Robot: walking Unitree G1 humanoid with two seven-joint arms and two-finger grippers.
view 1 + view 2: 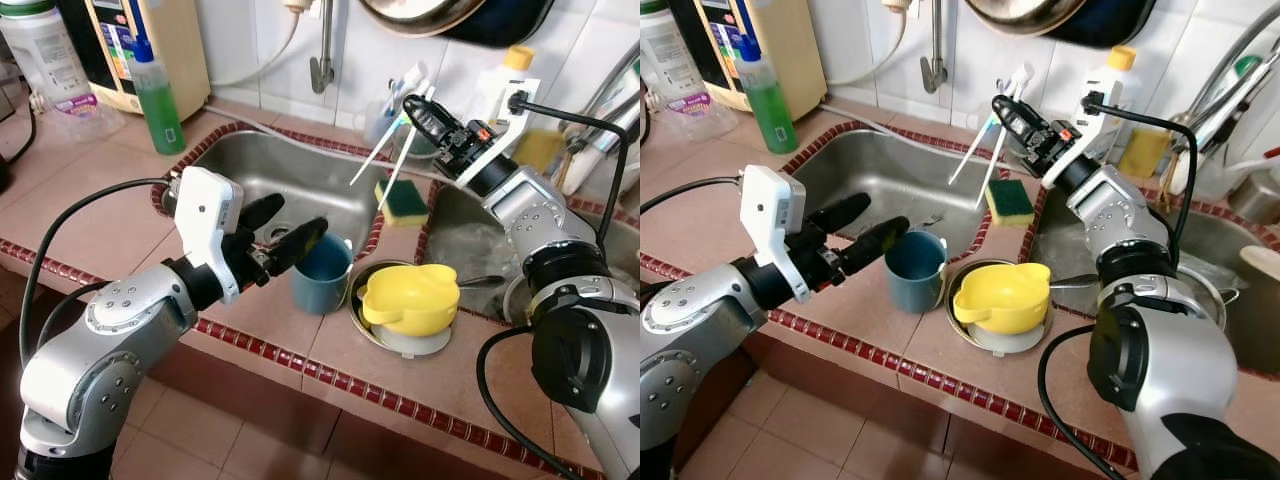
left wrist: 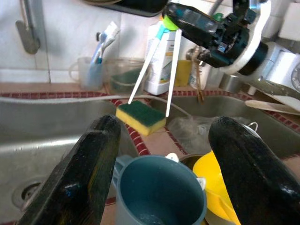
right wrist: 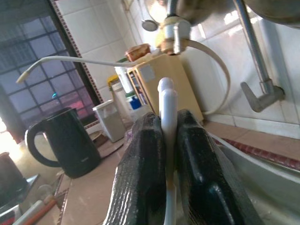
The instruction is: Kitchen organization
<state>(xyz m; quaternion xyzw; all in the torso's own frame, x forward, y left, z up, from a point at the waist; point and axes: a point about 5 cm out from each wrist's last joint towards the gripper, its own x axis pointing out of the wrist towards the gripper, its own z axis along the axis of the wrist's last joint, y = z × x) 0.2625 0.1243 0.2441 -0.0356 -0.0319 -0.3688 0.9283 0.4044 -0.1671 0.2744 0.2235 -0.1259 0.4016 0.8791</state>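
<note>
Over the sink (image 1: 300,175), right end effector (image 1: 415,108) pinches two white chopsticks (image 1: 385,160), held up w/ tips slanting down toward the yellow-green sponge (image 1: 402,201) on the divider. Left end effector (image 1: 285,235) spread, fingers near the blue mug (image 1: 320,272) on the tabletop (image 1: 420,370), beside the yellow bowl (image 1: 410,298).

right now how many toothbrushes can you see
2, maybe more hidden. Two white chopsticks hang from the shut right gripper above the steel sink. Two toothbrushes stand in the clear cup by the tiled wall.
</note>
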